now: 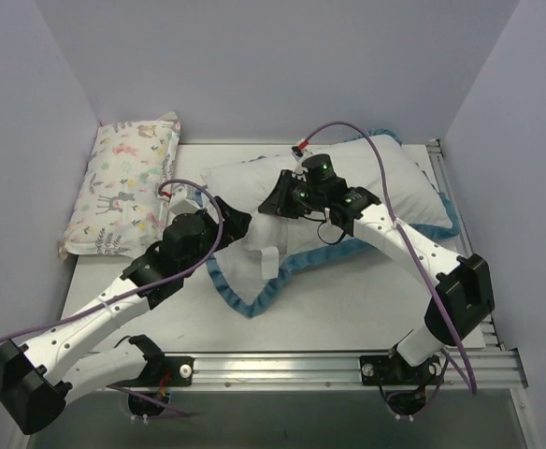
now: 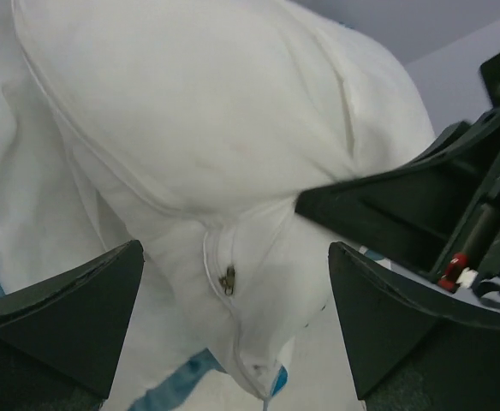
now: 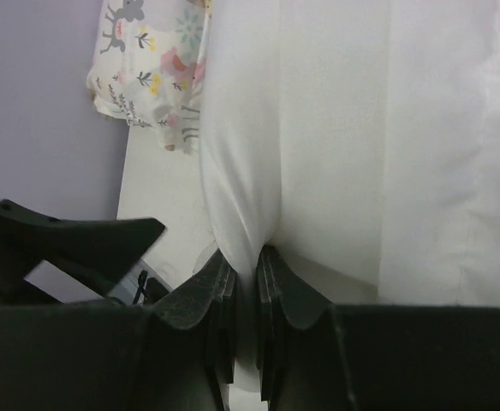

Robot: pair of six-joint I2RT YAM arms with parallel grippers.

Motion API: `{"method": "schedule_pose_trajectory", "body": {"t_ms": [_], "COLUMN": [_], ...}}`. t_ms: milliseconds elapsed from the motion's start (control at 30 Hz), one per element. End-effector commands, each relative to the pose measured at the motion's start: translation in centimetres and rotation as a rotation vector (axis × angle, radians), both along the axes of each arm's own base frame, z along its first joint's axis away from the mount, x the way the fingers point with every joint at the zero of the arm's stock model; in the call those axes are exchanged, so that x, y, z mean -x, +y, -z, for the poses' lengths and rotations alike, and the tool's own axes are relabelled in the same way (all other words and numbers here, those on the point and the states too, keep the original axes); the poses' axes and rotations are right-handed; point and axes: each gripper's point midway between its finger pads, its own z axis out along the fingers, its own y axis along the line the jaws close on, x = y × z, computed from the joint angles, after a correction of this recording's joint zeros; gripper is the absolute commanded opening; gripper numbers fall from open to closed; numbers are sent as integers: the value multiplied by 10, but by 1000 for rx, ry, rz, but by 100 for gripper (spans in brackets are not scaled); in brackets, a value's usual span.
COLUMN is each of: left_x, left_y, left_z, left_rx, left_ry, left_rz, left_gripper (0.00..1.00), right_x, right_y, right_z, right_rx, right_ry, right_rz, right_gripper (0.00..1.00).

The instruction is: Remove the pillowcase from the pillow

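The plain white pillow [image 1: 376, 178] lies at the back centre on the pillowcase [image 1: 301, 267], which shows its white inside and a teal ruffled edge [image 1: 245, 301]. My right gripper [image 1: 280, 201] is shut on a fold of white fabric at the pillow's left end [image 3: 246, 257] and holds it pinched between its pads. My left gripper [image 1: 238, 223] is open and empty just left of it. In the left wrist view its fingers [image 2: 79, 300] frame hanging white fabric with a small metal zipper pull [image 2: 227, 280] and teal bits [image 2: 173, 377]; the pillow [image 2: 216, 111] bulges above.
A pastel animal-print pillow [image 1: 128, 182] leans at the back left and also shows in the right wrist view [image 3: 151, 68]. Lilac walls close in the back and sides. A metal rail [image 1: 348, 365] runs along the table's front edge.
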Motion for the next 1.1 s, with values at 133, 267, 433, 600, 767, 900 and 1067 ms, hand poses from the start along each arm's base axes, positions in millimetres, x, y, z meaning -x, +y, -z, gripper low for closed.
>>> {"method": "schedule_pose_trajectory", "body": {"t_ms": [133, 267, 433, 600, 767, 900, 1067], "left_x": [19, 20, 19, 19, 8, -8, -28], "left_y": [5, -4, -22, -27, -31, -27, -8], "left_z": [41, 43, 34, 38, 31, 44, 42], "left_rx": [48, 114, 194, 219, 170, 139, 146], "left_ry": [83, 69, 0, -18, -41, -14, -26], "left_rz": [-48, -16, 58, 77, 89, 78, 41], "left_gripper": [97, 97, 97, 97, 97, 97, 87], "right_x": [1, -2, 1, -1, 5, 15, 35], "right_y": [51, 59, 67, 73, 81, 81, 80], "right_z": [-47, -42, -35, -38, -44, -46, -47], "right_rx": [-115, -91, -42, -30, -17, 5, -1], "right_ry": [-101, -100, -94, -92, -104, -112, -105], "right_rz": [-57, -65, -77, -84, -105, -141, -181], "right_gripper": [0, 0, 0, 0, 0, 0, 0]}}
